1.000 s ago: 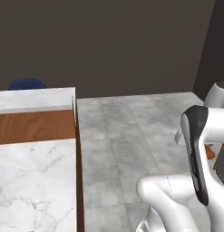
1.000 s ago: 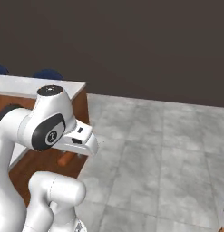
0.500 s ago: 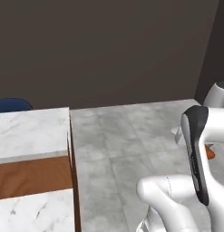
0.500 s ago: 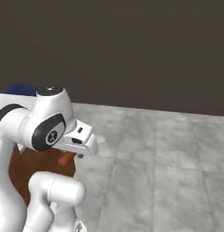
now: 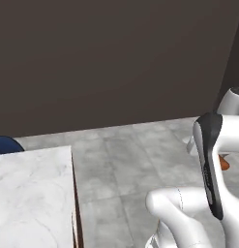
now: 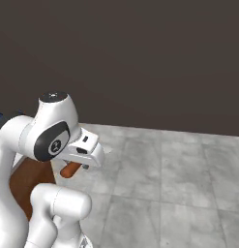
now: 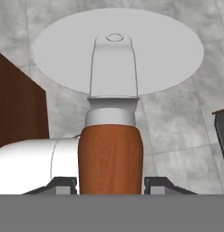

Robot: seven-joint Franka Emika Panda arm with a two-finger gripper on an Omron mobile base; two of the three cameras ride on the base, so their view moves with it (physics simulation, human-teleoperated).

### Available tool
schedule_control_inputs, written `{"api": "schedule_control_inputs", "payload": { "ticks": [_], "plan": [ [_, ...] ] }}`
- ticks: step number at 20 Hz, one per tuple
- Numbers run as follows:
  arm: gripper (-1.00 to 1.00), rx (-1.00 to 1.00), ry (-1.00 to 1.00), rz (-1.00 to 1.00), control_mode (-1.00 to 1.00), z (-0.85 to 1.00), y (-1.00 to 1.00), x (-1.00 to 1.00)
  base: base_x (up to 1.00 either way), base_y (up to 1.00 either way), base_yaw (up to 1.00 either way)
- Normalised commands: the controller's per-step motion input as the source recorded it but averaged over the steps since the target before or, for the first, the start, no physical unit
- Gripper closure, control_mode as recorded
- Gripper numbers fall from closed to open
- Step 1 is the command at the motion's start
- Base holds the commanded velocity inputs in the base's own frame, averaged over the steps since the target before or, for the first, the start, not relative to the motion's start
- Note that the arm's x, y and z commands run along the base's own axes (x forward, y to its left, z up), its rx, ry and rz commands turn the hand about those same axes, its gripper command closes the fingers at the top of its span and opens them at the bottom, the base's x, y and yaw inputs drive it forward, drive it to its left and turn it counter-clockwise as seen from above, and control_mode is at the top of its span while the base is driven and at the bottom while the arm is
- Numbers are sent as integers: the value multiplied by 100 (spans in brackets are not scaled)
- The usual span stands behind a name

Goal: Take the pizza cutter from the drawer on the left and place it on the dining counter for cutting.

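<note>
Reddish-handled pizza cutter (image 7: 111, 131) points blade-first away from jaws.

Base has turned, whole scene shifted; dining counter (image 5: 31, 193) slid lower-left in left base view, apparently just camera motion; wooden base nearly gone

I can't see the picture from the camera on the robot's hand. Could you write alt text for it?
A pizza cutter is gripped by its reddish-brown wooden handle between the gripper's two dark fingertips, its round silver blade pointing away from the camera. Below it lies grey tiled floor, with a dark brown wooden panel at the left edge.
</note>
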Motion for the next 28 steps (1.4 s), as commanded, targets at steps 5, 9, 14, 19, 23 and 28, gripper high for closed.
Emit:
{"api": "schedule_control_inputs", "payload": {
  "ticks": [5, 9, 14, 19, 23, 28],
  "plan": [
    [100, 0, 0, 0, 100, 0, 0, 0, 100, -20, -5],
    [100, 0, 0, 0, 100, 0, 0, 0, 100, -15, 0],
    [100, 0, 0, 0, 100, 0, 0, 0, 100, -30, 6],
    [100, 0, 0, 0, 100, 0, 0, 0, 100, -40, 32],
    [100, 0, 0, 0, 100, 0, 0, 0, 100, -42, 60],
    [100, 0, 0, 0, 100, 0, 0, 0, 99, -43, 68]
  ]
}}
